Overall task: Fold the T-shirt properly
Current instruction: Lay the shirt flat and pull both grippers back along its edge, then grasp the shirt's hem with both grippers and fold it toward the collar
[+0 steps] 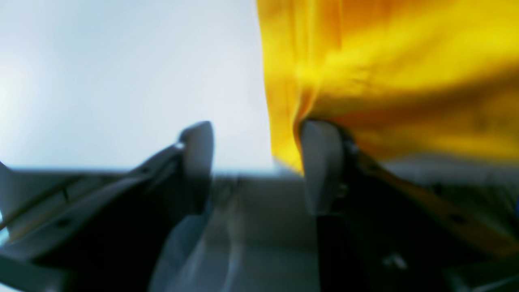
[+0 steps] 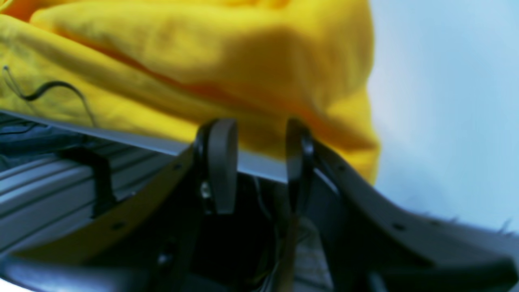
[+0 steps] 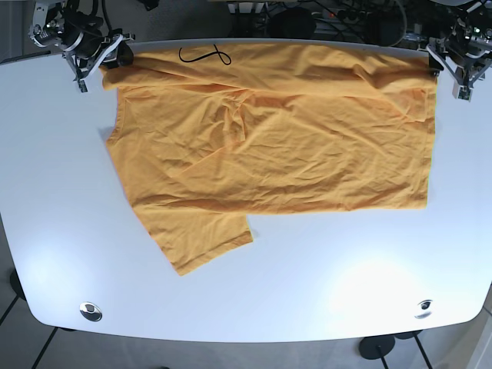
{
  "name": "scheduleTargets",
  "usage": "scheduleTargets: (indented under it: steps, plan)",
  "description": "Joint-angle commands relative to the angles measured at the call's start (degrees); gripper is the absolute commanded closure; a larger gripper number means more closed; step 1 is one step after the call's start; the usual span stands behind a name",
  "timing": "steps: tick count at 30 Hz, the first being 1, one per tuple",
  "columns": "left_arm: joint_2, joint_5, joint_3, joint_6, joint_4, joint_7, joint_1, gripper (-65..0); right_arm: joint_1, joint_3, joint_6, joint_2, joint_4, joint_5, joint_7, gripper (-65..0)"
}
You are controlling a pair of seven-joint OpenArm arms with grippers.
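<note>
Currently both grippers sit at the far corners: left gripper (image 1: 259, 162) jaws apart beside the T-shirt (image 3: 269, 146) hem. Right gripper (image 2: 259, 162) jaws apart too; cloth between them uncertain. Open both grippers fully at the far edge before moving to grasp the near edge.

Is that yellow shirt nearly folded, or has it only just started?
Early days. One lengthwise fold looks done: the T-shirt lies doubled on the white table, one sleeve sticking out. Both tools, left and right, sit open at its far corners, gripping nothing. The sleeve and the remaining folds are left.

White table (image 3: 323, 277), two metal discs (image 3: 91, 310)
</note>
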Motion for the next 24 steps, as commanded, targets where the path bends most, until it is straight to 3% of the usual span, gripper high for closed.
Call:
scheduleTargets:
  steps: [1,4,6,10,11,13,16,18,24]
  plan:
    - [-1.17,-3.19,-1.66,0.12,5.51,0.36,-0.98,-40.6,0.10,0.48,0.21,0.77,4.78,1.20,0.90,-19.7]
    - [-2.48,-9.34,-2.71,0.12,9.38,7.57,-5.99,-42.6,4.32,0.48,0.21,1.03,6.54,1.12,0.64,-19.5]
    - [-3.45,-11.19,-2.54,0.12,9.29,9.51,-11.01,-42.6,10.48,0.05,-0.23,1.12,5.22,0.76,0.55,-20.0]
    - [-1.61,-1.43,4.06,0.12,6.83,9.42,-22.26,-42.6,24.63,-0.04,-0.32,1.12,-7.00,-0.12,0.46,-21.9]
    - [-0.55,3.84,5.81,0.12,4.90,9.33,-26.65,-42.6,30.43,-0.57,-0.32,1.03,-11.48,-3.19,0.46,-27.9]
    - [1.56,9.91,7.57,0.12,1.20,9.24,-32.19,-42.6,37.46,-2.50,-0.32,0.86,-16.84,-8.82,0.55,-36.1]
    - [5.16,19.32,8.10,0.12,-6.27,3.18,-41.42,-43.2,50.04,-4.61,0.12,0.68,-28.71,-16.82,1.08,-38.5]
    - [5.96,21.51,8.28,0.12,-9.79,0.01,-44.32,-43.3,55.49,-6.20,0.12,0.77,-35.57,-18.75,4.15,-38.5]
    - [4.37,21.78,13.46,1.83,-18.14,-6.41,-48.10,-42.9,66.56,-13.67,0.12,1.12,-58.51,-21.83,16.81,-38.5]
